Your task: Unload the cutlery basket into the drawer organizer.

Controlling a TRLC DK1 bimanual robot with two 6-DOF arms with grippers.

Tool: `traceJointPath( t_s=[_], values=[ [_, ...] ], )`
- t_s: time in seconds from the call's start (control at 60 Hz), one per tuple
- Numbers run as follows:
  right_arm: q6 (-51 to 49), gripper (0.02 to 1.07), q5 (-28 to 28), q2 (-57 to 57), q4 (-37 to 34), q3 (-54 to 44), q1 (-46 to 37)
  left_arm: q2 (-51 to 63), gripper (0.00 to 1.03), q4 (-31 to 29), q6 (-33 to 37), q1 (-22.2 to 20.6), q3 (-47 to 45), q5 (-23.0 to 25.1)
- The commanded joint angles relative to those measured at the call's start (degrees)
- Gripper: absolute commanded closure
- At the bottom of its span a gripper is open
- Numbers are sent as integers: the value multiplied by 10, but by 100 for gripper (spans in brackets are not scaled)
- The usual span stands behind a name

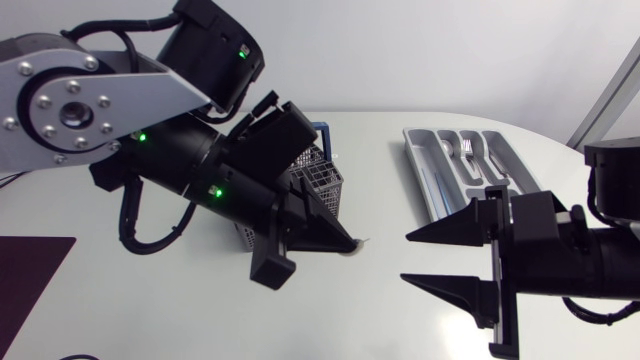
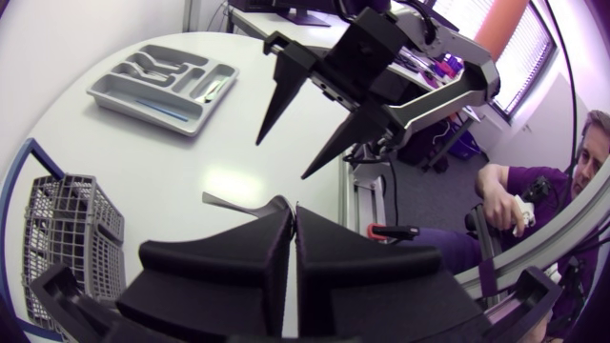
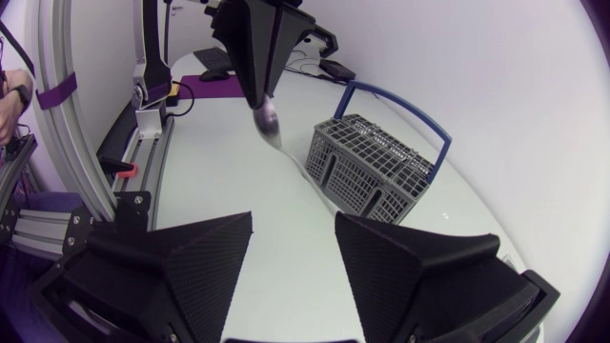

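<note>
Our left gripper is clamped on a silver metal spoon, held over the white table just beside the grey wire cutlery basket with a blue handle. Our right gripper has its jaws spread wide, with nothing in them, near the grey plastic drawer organizer, which already holds some cutlery.

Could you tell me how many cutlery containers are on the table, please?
2: the grey basket by the left gripper, and the drawer organizer beyond the right gripper. Others may be hidden.

Grey basket upright, organizer apart, spoon aloft
</note>
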Motion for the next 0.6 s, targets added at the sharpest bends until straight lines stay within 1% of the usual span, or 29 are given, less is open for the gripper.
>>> traceJointPath(
  t_s=[0.0, 0.083, 0.15, 0.217, 0.267, 0.583],
  values=[
    [-13, 43, 3, -2, 0, 15, 20, 17, 97, -26, 30, -12, 31, 23],
    [-12, 43, 13, 0, 2, 15, 40, 27, 97, -60, 43, -17, 49, 46],
    [-12, 43, 25, 2, 4, 15, 60, 31, 98, -78, 54, -23, 57, 51],
    [-10, 44, 39, 2, 4, 16, 81, 34, 97, -84, 56, -27, 61, 51],
    [-9, 48, 48, 2, 5, 15, 95, 35, 97, -90, 57, -27, 64, 54],
    [6, 48, 84, 2, 10, 17, 160, 45, 98, -109, 63, -38, 78, 62]
  ],
)
